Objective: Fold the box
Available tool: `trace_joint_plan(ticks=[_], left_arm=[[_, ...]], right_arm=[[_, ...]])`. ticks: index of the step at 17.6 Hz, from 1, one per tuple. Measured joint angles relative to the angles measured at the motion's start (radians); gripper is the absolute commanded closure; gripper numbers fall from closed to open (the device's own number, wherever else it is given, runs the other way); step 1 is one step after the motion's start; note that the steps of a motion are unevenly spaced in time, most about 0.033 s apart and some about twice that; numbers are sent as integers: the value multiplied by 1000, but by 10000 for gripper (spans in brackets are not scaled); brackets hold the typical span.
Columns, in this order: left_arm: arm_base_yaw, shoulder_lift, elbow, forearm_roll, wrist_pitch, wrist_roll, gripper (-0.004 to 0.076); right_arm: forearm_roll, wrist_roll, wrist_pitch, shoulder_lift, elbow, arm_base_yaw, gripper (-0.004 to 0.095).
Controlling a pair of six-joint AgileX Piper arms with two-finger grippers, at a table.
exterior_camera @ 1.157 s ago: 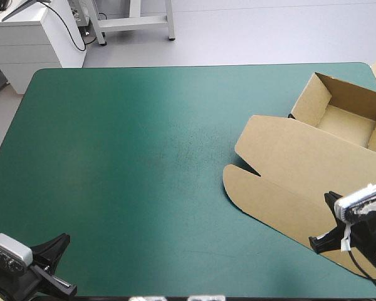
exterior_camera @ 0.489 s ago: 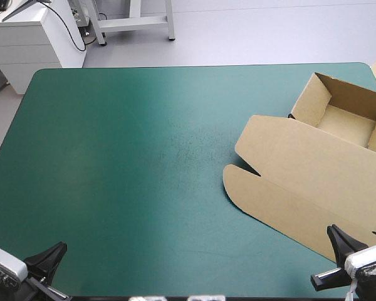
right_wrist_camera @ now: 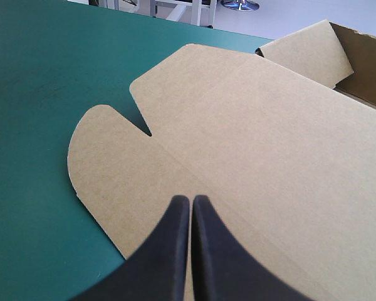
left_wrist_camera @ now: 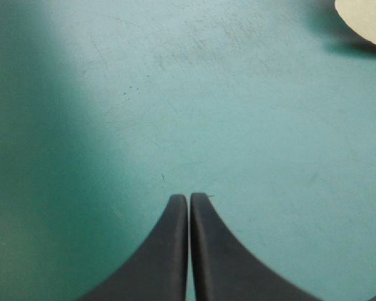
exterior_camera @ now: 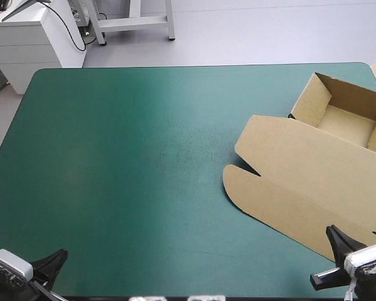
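The brown cardboard box [exterior_camera: 313, 163] has its flat lid [right_wrist_camera: 250, 144] under the right gripper [right_wrist_camera: 191, 199], whose fingers are pressed together, and its bare tray [right_wrist_camera: 370, 69] ahead; the left gripper [left_wrist_camera: 188, 197] has its fingers pressed together too.

This looks like a robotics lab or test room rather than a home or shop. The tabletop [exterior_camera: 113, 188] has a plain teal-green cover [exterior_camera: 81, 113], marked with fine scuffs [exterior_camera: 182, 150] near the middle. It carries only one work piece, a brown box [exterior_camera: 313, 169] of cut board. Two robot tools with black fingers stand at the near edge, the left tool [left_wrist_camera: 188, 197] and the right tool [right_wrist_camera: 191, 199]. Beyond the far edge lies a bare, pale grey floor [exterior_camera: 269, 31]. On it stand a plain white cabinet [exterior_camera: 31, 37] with a black cable [exterior_camera: 67, 28] trailing over its side, and the legs of a pale metal frame [exterior_camera: 135, 24].
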Motion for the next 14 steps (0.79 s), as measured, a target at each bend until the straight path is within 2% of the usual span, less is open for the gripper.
trace_joint_plan(ticks=[5, 14], left_arm=[[0, 0, 8, -8, 65, -3, 731], [0, 0, 9, -12, 72, -3, 731]], right_arm=[[0, 1, 0, 0, 1, 0, 910], [0, 1, 0, 0, 1, 0, 910]])
